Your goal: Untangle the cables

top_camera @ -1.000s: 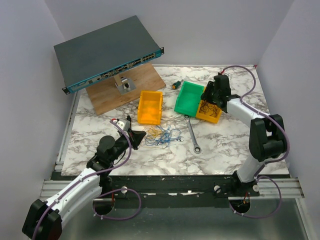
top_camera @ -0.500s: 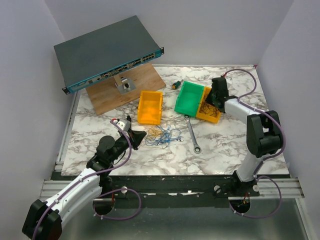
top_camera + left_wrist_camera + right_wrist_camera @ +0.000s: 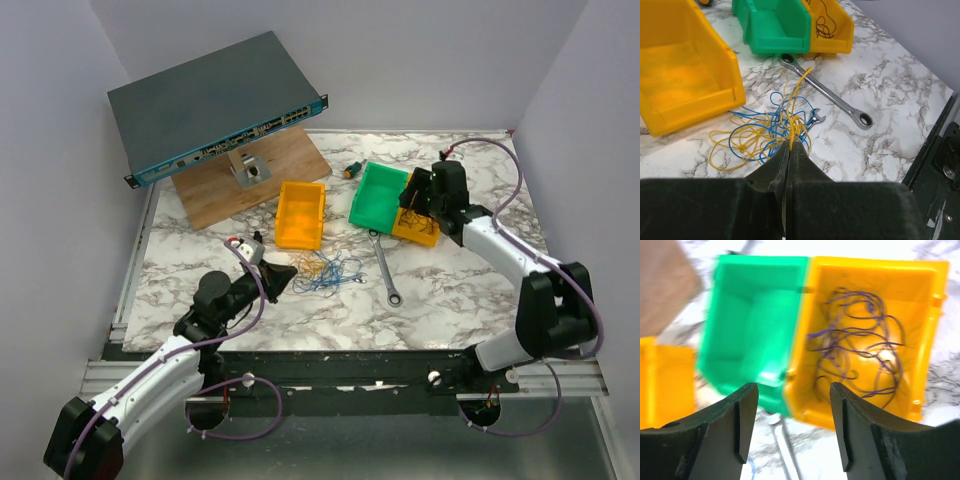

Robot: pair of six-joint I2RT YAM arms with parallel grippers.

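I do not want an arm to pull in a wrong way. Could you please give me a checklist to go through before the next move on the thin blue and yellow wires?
1. Left gripper shut on the tangle of thin blue and yellow wires: ok, the strands meet at its tips.
2. Right gripper open and empty: ok.
3. Right gripper close to the tangle: not ok, it hovers over the yellow plastic bin that holds purple wires.
4. Long silver ratchet wrench free of the tangle: ok, bare table lies between them.
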